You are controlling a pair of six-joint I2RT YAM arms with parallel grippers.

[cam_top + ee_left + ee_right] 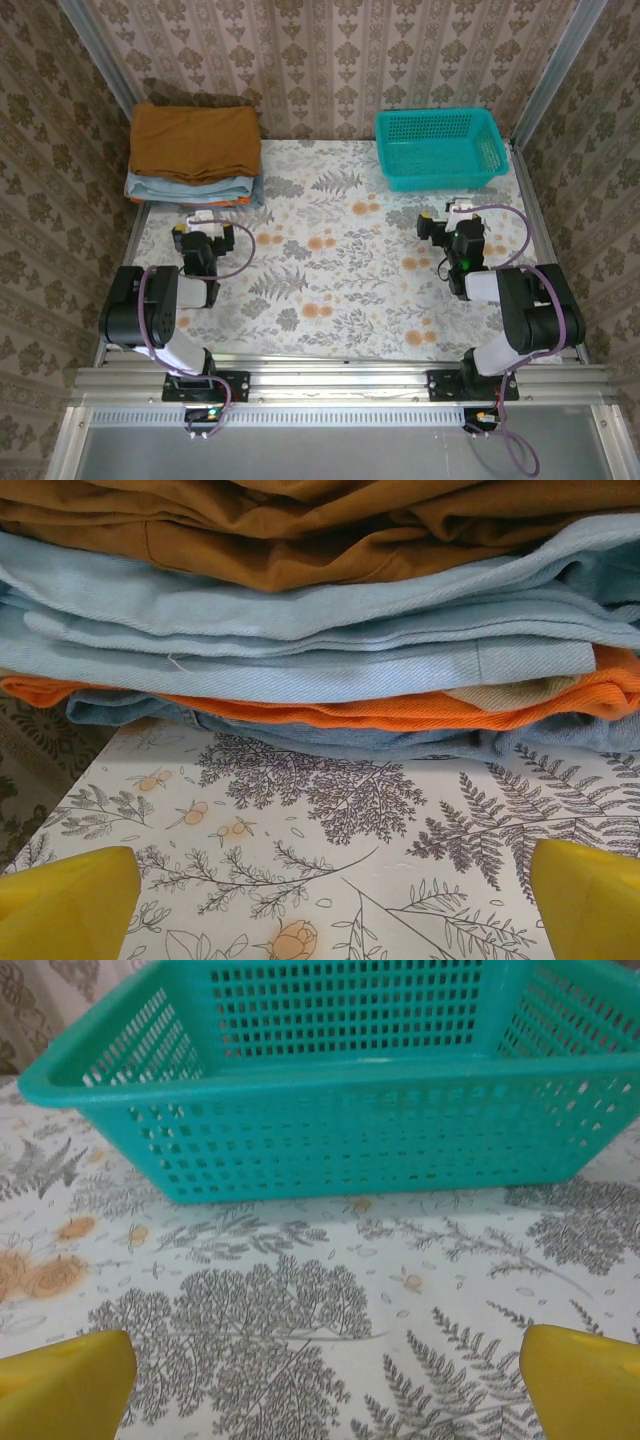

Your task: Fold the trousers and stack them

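On the fern-printed table, the trousers lie folded atop a pile of clothes; soft and limp, they would likely sag unless pinched at a thick folded edge. The left gripper hangs just before that pile, the right gripper and a teal basket well to its right; both grippers are spread wide and empty.

Lab test booth: aluminium rail, wallpapered walls (homely print).
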